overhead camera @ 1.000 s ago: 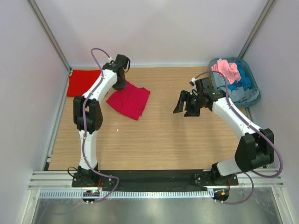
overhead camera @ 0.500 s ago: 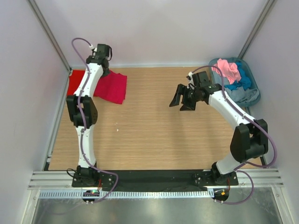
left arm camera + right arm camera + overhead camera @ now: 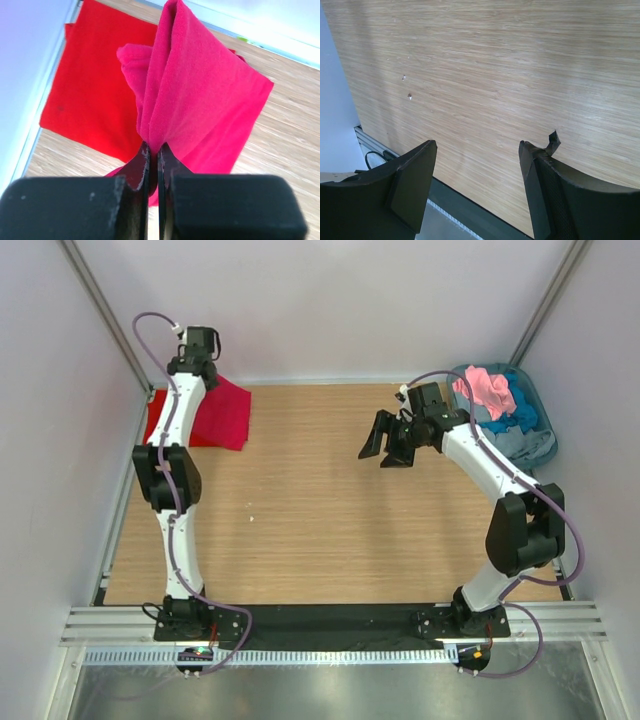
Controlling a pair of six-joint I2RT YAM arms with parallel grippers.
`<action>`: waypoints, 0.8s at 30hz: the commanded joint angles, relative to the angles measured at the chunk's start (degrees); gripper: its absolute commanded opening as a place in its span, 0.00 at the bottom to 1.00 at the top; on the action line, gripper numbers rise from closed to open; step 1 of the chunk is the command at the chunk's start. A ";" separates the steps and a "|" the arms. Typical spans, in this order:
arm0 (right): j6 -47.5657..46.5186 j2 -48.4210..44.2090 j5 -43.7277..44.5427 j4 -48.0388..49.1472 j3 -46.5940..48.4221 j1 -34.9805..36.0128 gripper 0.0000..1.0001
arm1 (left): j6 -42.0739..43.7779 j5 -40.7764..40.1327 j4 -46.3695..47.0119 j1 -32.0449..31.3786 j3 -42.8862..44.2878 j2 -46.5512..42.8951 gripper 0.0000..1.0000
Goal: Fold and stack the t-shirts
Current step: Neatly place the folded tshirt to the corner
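My left gripper [image 3: 208,375] is shut on a folded crimson t-shirt [image 3: 224,415] at the back left corner of the table. In the left wrist view the fingertips [image 3: 145,155] pinch a bunched edge of the crimson t-shirt [image 3: 200,90], which hangs partly over a flat scarlet t-shirt [image 3: 95,90]. The scarlet t-shirt [image 3: 158,422] shows beside the left arm. My right gripper [image 3: 387,443] hovers open over bare wood right of centre, and in the right wrist view the right gripper [image 3: 477,147] has nothing between its fingers. Pink [image 3: 485,388], blue [image 3: 521,410] and grey [image 3: 517,446] t-shirts lie piled in a tub.
The grey-blue oval tub [image 3: 543,418] stands at the back right corner against the wall. White walls close in the table on the left, back and right. The wooden tabletop [image 3: 320,520] ends at a black strip and metal rail by the arm bases.
My left arm has carried the crimson t-shirt leftward and back, from the table's left-middle onto the scarlet one. The right gripper has drifted a little left and back, still open.
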 commanded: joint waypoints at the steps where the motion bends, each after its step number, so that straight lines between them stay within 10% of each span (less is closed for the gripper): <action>1: 0.36 -0.17 -1.00 0.71 2.78 0.23 0.74 | 2.12 -0.90 4.78 2.91 -0.73 -1.98 0.00; 24: -0.78 4.84 -0.12 -0.52 5.24 0.32 0.74 | 4.23 13.78 16.65 17.15 -3.82 6.45 0.00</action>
